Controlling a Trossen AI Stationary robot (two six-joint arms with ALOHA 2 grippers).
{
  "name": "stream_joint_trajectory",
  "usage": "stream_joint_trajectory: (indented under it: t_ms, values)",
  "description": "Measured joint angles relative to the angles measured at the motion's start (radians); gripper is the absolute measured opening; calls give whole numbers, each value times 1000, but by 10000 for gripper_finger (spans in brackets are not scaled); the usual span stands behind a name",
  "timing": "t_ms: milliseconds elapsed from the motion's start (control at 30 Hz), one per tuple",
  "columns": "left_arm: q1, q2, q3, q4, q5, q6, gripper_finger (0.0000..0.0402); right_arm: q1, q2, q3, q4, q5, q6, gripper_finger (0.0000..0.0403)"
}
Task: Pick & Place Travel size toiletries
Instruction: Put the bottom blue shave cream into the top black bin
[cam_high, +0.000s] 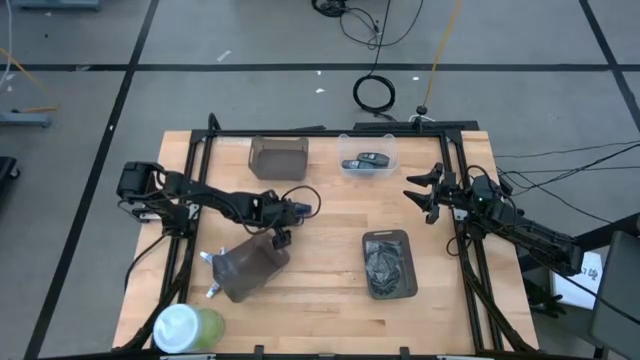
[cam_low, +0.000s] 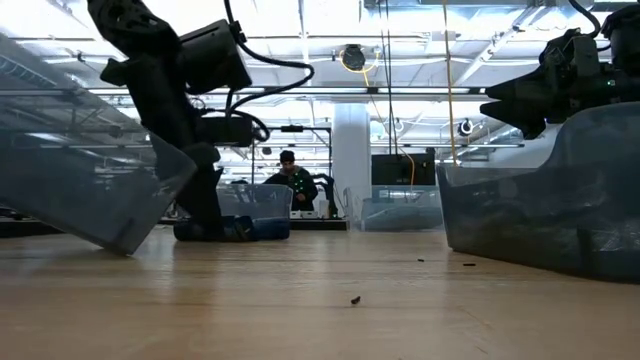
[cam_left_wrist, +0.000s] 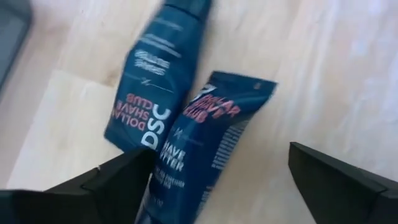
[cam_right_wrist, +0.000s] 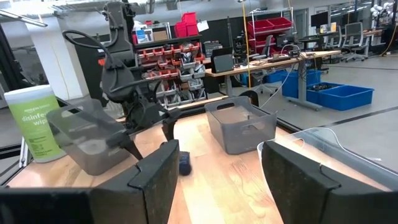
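Two dark blue squeeze tubes lie side by side, flat on the wood, one (cam_left_wrist: 158, 81) beside the other (cam_left_wrist: 211, 137); one shows as a dark blue lump (cam_right_wrist: 185, 163) in the right wrist view. My left gripper (cam_left_wrist: 217, 186) (cam_high: 281, 238) hangs open just over them, pointing steeply down, a finger on either side of the nearer tube's lower part. I cannot tell whether a finger touches it. My right gripper (cam_high: 425, 195) (cam_right_wrist: 214, 180) waits open at the table's right edge with nothing between its fingers.
A dark bin (cam_high: 250, 268) lies tipped on its side right beside my left gripper. A second dark bin (cam_high: 278, 157) and a clear box (cam_high: 367, 160) holding more tubes stand at the back. A dark tray (cam_high: 388, 262) sits right of centre, and a green wipes canister (cam_high: 185, 328) at the near left.
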Motion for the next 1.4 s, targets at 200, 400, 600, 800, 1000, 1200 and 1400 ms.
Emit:
stream_joint_trajectory:
  t_ms: [200, 400, 600, 800, 1000, 1200, 1400]
  values:
    - [-8, 0, 0, 17, 40, -2, 272, 0, 0, 0, 0, 0, 0, 215]
    - [-8, 0, 0, 35, 85, -12, 188, 0, 0, 0, 0, 0, 0, 219]
    - [-8, 0, 0, 100, 83, -1, 139, 0, 0, 0, 0, 0, 0, 216]
    - [-8, 0, 0, 117, 73, -1, 104, 0, 0, 0, 0, 0, 0, 218]
    - [-8, 0, 0, 122, 122, -2, 59, 0, 0, 0, 0, 0, 0, 217]
    - [-8, -2, 1, 126, 155, 17, 33, 0, 0, 0, 0, 0, 0, 216]
    - [-8, -1, 1, 177, 145, 71, 6, 0, 0, 0, 0, 0, 0, 219]
